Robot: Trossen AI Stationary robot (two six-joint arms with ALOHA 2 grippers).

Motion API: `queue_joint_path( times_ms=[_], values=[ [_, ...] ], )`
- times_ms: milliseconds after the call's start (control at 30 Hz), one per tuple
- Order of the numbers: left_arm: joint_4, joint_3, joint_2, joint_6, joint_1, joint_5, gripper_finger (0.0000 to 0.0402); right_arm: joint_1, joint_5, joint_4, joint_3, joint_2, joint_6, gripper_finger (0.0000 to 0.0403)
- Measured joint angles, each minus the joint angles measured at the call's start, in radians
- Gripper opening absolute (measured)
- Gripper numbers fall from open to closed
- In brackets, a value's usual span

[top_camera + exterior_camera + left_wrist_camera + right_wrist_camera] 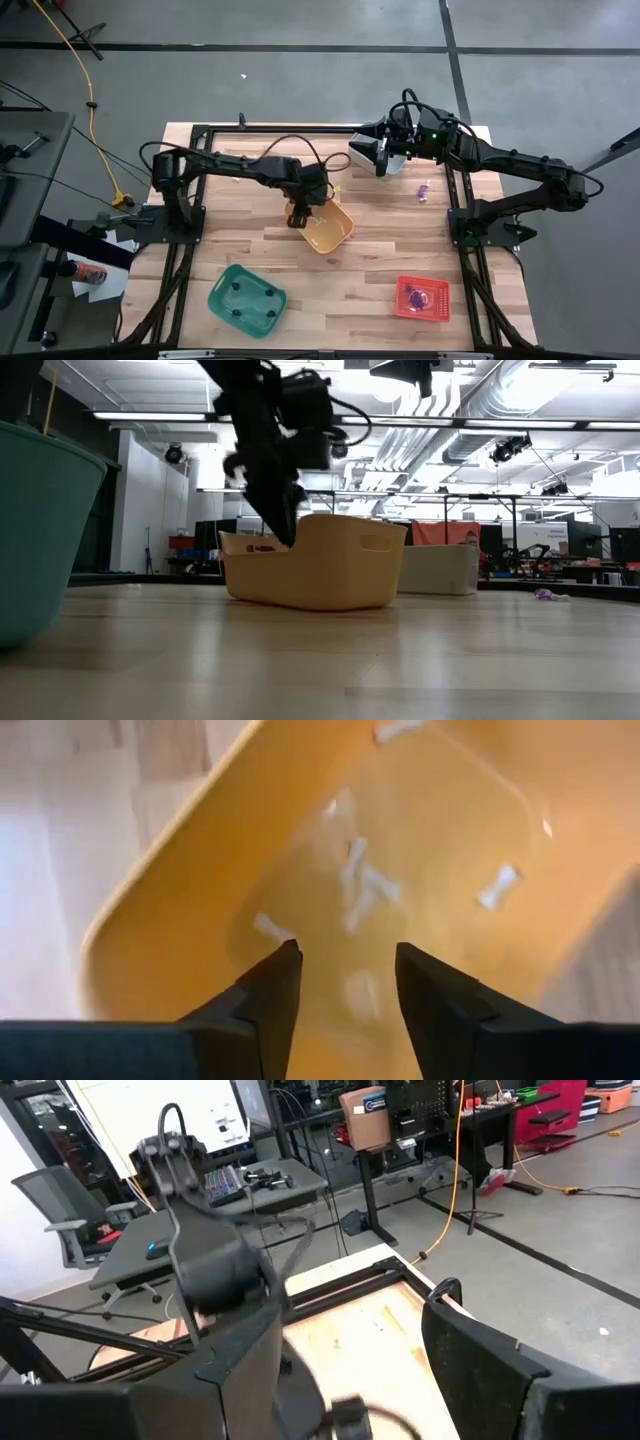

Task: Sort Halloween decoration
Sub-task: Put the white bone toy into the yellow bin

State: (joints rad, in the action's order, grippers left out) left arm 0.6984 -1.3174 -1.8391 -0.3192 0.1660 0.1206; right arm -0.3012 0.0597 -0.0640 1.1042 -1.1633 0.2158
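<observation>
High view: at frame centre, the left gripper (298, 215) hangs over the yellow-orange plastic bin (335, 231), fingers parted and empty. Small whitish bone-shaped trinkets (362, 883) lie inside. The right gripper (380, 156), upper centre, stands wide.

1. We can read no text, number or brand on anything on the surface.
2. In the right wrist view, a cardboard box (362, 1118) in the room behind carries a blue label, but its print is too small for us to read.
3. A whiteboard or screen (160, 1110) in that same view shows faint marks that we cannot make out.
4. The low view shows no sign we can read.
</observation>
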Motion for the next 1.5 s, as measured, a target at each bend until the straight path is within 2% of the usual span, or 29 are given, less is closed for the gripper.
queue_joint_path(
  times_ms=[167,267,400,567,767,933,1500],
  values=[
    [0.072,-0.018,0.146,0.053,0.062,0.032,0.0156,0.000,0.000,-0.006,0.000,0.000,0.000,0.0236],
    [0.010,0.001,0.287,0.090,0.113,0.082,0.0156,0.000,-0.008,-0.007,0.000,0.000,-0.009,0.0236],
    [-0.230,0.106,0.509,0.174,0.184,0.149,0.0156,0.000,-0.045,-0.006,0.000,0.000,-0.015,0.0236],
    [-0.550,0.312,0.761,0.320,0.242,0.158,0.0156,0.000,-0.058,0.001,0.000,0.000,-0.015,0.0236],
    [-0.762,0.520,0.968,0.466,0.255,0.159,0.0156,0.000,-0.058,0.011,0.000,0.000,-0.015,0.0236],
    [-0.853,0.579,1.026,0.532,0.255,0.159,0.0156,0.000,-0.058,0.030,0.000,0.000,-0.040,0.0236],
    [-0.877,0.582,1.025,0.547,0.255,0.158,0.0156,0.000,-0.055,0.023,0.000,0.000,-0.039,0.0236]
  ],
)
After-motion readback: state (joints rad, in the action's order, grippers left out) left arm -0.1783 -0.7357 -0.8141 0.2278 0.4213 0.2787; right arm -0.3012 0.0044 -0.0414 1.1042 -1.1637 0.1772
